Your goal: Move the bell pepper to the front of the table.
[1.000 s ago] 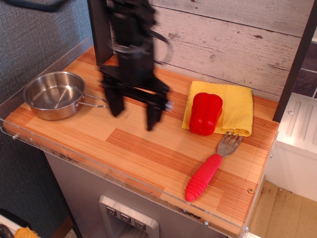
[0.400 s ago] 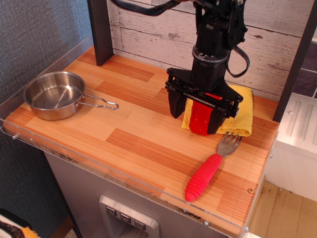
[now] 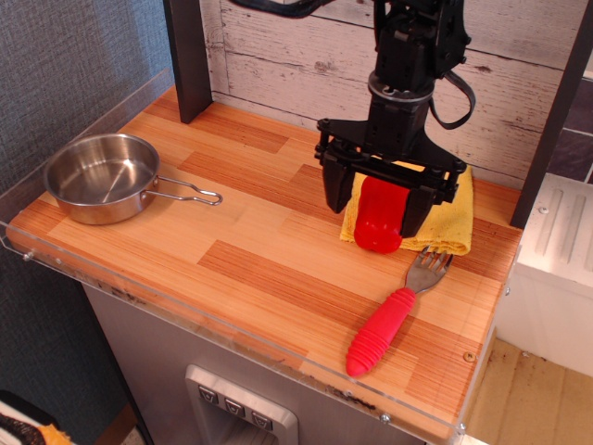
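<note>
The glossy red bell pepper (image 3: 377,220) stands upright on a yellow cloth (image 3: 450,215) at the back right of the striped wooden table (image 3: 250,269). My black gripper (image 3: 376,210) hangs over it, open. Its two fingers stand to the left and right of the pepper, and its crossbar hides the pepper's top. I cannot tell whether the fingers touch the pepper.
A steel pan (image 3: 104,176) with a wire handle sits at the left. A fork with a red ribbed handle (image 3: 380,330) lies at the front right, its tines just in front of the pepper. A clear acrylic rim (image 3: 232,336) runs along the table's front edge.
My gripper has swung from the table's middle to the right and now straddles the pepper. Since 0.4 s ago it shifted slightly right. The pepper, pan and fork have not moved.
</note>
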Robot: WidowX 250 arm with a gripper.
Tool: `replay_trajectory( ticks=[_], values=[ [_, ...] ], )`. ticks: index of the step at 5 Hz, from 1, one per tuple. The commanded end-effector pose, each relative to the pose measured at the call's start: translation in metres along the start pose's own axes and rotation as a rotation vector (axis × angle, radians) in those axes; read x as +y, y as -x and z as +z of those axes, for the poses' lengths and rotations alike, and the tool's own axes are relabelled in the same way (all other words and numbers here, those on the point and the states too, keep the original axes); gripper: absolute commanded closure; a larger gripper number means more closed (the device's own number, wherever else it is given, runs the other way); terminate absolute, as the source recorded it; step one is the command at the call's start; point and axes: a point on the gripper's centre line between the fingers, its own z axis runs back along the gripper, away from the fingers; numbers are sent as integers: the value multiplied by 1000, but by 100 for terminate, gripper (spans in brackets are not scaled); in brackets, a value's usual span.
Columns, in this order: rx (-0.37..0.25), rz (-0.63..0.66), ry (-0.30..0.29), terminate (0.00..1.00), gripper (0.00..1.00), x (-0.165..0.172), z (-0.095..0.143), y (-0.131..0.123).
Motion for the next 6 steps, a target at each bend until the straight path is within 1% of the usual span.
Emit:
replay_trajectory(
  ticks=[1,2,3,4,6],
  values=[
    [-9,59,-9,0,0,4,-6,-7],
    [1,52,-20,0,0,2,-13,-8],
    [-10,18,-26,0,0,-3,-17,-9],
    [-63,8,-30,0,100,-3,-8,-7],
    [-104,1,32,0,100,6,11,-4]
  ],
)
